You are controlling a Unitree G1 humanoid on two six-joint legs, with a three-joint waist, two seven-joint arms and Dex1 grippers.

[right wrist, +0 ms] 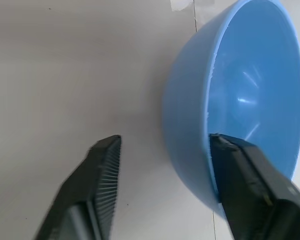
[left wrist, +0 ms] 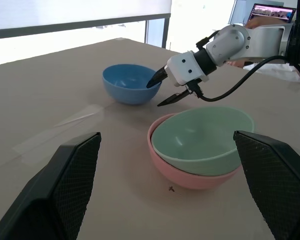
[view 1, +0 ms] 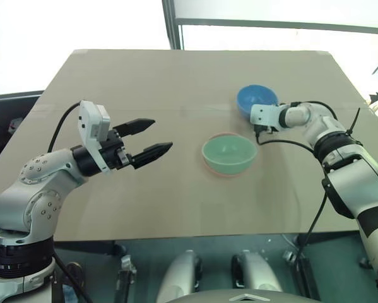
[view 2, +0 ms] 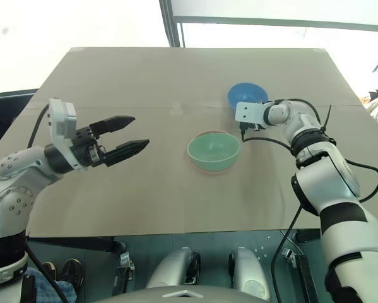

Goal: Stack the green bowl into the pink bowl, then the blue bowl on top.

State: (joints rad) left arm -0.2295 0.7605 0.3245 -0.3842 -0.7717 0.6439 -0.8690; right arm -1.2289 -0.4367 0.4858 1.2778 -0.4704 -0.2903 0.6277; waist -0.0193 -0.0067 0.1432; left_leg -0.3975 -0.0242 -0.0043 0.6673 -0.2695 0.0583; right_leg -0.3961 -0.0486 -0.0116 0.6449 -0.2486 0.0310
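Note:
The green bowl (view 1: 228,153) sits nested inside the pink bowl (left wrist: 190,177) at the middle of the table, and the pink rim shows just below it. Behind it and a little to the right stands the blue bowl (view 1: 255,98), upright on the tabletop. My right gripper (left wrist: 155,95) straddles the blue bowl's near rim: one finger (right wrist: 240,170) is inside against the wall, the other (right wrist: 102,170) is outside with a gap to the wall. My left gripper (view 1: 161,134) hovers open and empty left of the stacked pair, pointing toward it.
The tan table (view 1: 144,76) has open surface to the left and front of the bowls. A strip of clear tape (left wrist: 59,132) lies flat across it. Beyond the table's far right side a laptop (left wrist: 272,10) shows, with a person's hand beside it.

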